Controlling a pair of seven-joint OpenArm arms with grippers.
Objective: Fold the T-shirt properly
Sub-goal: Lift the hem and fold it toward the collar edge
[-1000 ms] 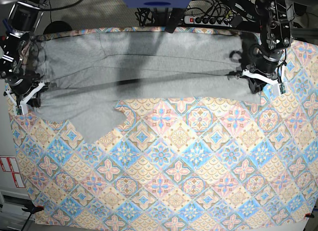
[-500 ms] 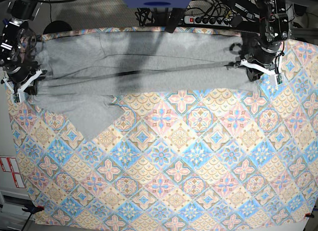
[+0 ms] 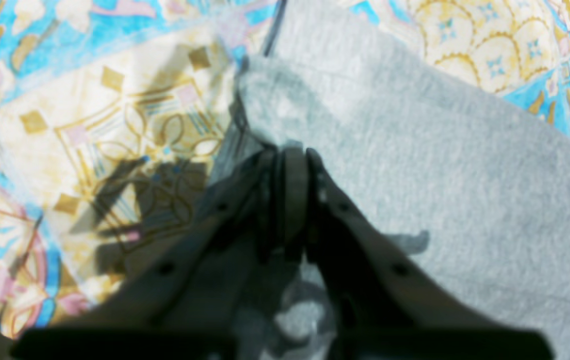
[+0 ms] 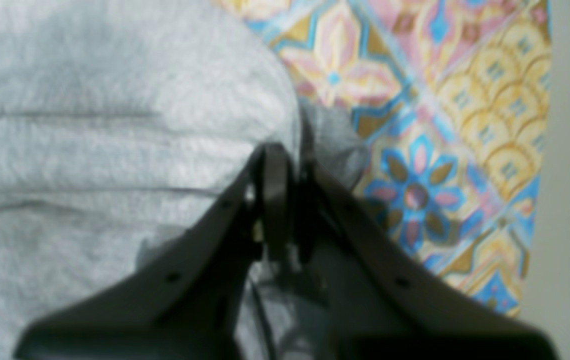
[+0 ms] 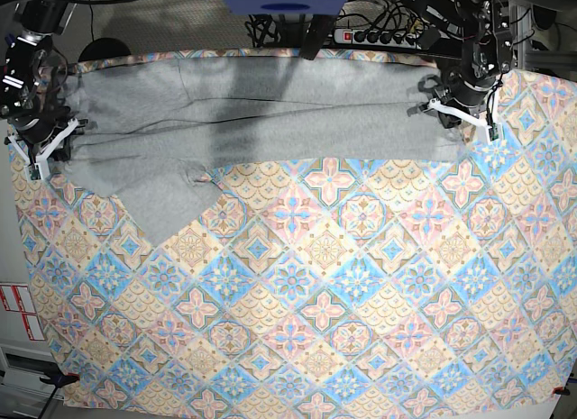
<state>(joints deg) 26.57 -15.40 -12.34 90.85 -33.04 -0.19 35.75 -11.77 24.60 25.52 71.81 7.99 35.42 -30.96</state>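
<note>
The T-shirt [image 5: 261, 131] lies stretched in a long grey band across the far part of the tabletop [image 5: 343, 320], on its patterned cloth, plain side up, with one sleeve or corner flap spilling toward me near the left of the base view. Each arm has an end of it: the left end effector [image 3: 287, 165] is pinched tight on the fabric's edge, jaws together with cloth bunched between them, and the right end effector [image 4: 280, 160] is clamped the same way on the opposite edge, right at the border between grey cloth and pattern. From where I stand this looks like the lengthwise fold being carried over toward the back. To do it well, I'd say both arms should travel together at one height and one pace, so the span between them stays taut but not strained; slack in the middle would leave those long creases already showing across the band. The loose flap on the near side probably wants tucking in before anything gets laid flat, or the fold will come out lopsided.
</note>
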